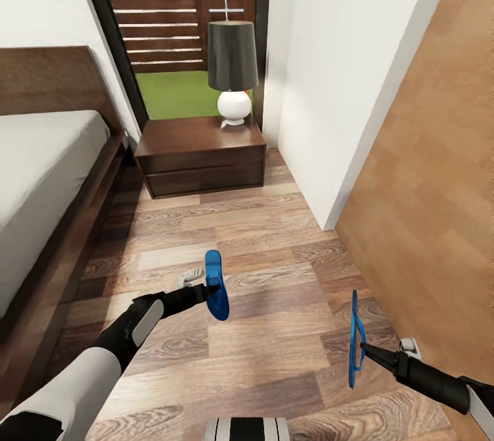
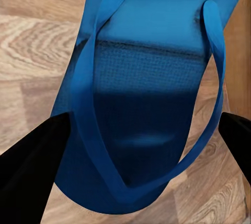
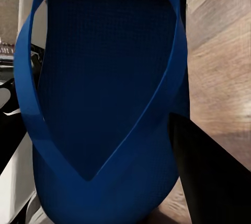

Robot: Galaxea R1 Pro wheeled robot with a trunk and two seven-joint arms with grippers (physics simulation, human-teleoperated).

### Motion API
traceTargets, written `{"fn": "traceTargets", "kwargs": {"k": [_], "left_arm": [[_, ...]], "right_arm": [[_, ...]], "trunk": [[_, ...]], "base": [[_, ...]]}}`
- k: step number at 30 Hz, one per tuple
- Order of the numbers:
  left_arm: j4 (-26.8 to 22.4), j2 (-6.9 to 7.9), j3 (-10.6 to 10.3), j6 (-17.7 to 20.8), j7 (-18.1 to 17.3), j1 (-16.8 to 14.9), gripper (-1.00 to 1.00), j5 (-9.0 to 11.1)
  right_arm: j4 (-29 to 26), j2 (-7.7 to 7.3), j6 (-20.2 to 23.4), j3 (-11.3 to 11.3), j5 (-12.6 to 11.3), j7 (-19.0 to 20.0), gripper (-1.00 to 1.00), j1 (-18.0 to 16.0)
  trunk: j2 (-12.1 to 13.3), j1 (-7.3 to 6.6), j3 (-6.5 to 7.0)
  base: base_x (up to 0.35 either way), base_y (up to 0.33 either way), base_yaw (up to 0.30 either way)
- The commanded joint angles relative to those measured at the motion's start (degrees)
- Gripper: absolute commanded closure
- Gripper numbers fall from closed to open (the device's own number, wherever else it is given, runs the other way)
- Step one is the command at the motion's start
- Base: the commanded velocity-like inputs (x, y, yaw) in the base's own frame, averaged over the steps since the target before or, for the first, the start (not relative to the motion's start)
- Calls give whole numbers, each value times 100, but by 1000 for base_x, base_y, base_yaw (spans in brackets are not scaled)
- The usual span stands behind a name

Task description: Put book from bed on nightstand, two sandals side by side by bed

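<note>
Nearest to us, our right claw [image 1: 359, 346] is clenched on one blue sandal [image 1: 353, 338], held on edge above the wood-plank floor [image 1: 274, 331] so that it shows as a thin upright strip; up close from the right wrist, that sandal [image 3: 104, 104] has its straps towards the camera, with a dark finger [image 3: 214, 177] on each side of it. A little farther on, our left claw [image 1: 211, 287] grasps the other sandal [image 1: 217, 284], also lifted clear of the floor and standing roughly upright; the left wrist shows its sole and straps [image 2: 151, 93] between two dark fingers [image 2: 31, 156]. The two sandals are well apart. To the left runs the bed [image 1: 41, 153], its pale mattress bare in the part we see. Beyond, beside the bed, stands the nightstand [image 1: 200, 156] carrying a dark-shaded lamp [image 1: 233, 70], with the window [image 1: 171, 22] behind.
</note>
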Motion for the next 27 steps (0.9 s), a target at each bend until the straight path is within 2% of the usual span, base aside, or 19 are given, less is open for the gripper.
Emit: {"fn": "traceTargets", "kwargs": {"k": [1, 27], "left_arm": [[-4, 6, -23, 25, 10, -2, 100, 39], [30, -3, -40, 25, 11, -2, 100, 41]], "right_arm": [[0, 0, 59, 0, -18, 7, 100, -1], [-16, 43, 41, 8, -13, -2, 100, -1]], "trunk": [[0, -3, 19], [35, -70, 595]], "base": [[0, 0, 0], [0, 0, 0]]}}
